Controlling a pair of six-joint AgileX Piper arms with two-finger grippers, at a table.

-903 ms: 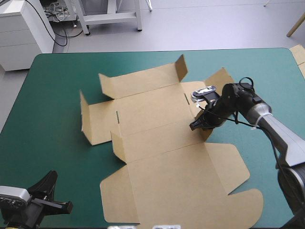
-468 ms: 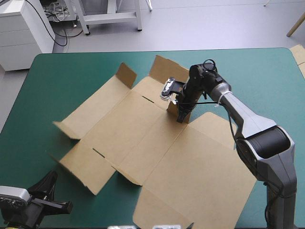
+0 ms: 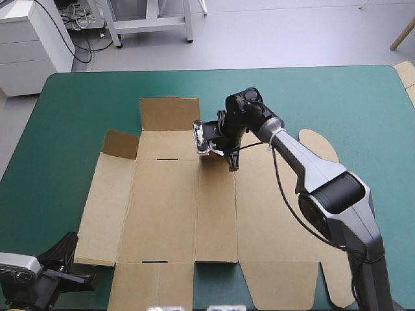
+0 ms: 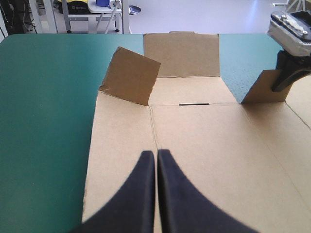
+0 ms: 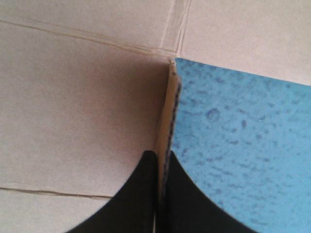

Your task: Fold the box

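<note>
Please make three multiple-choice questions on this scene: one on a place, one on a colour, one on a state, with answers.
1. Where does the right gripper hold the box? A. its near edge B. a raised flap on its far side C. its left edge
2. What colour is the table cover? A. red B. white C. teal-green
3. How is the left gripper? A. shut B. wide open C. not visible
Answers: 1B, it pinches the flap; 2C, seen around the box; 3A, it forms one pointed arch.
</note>
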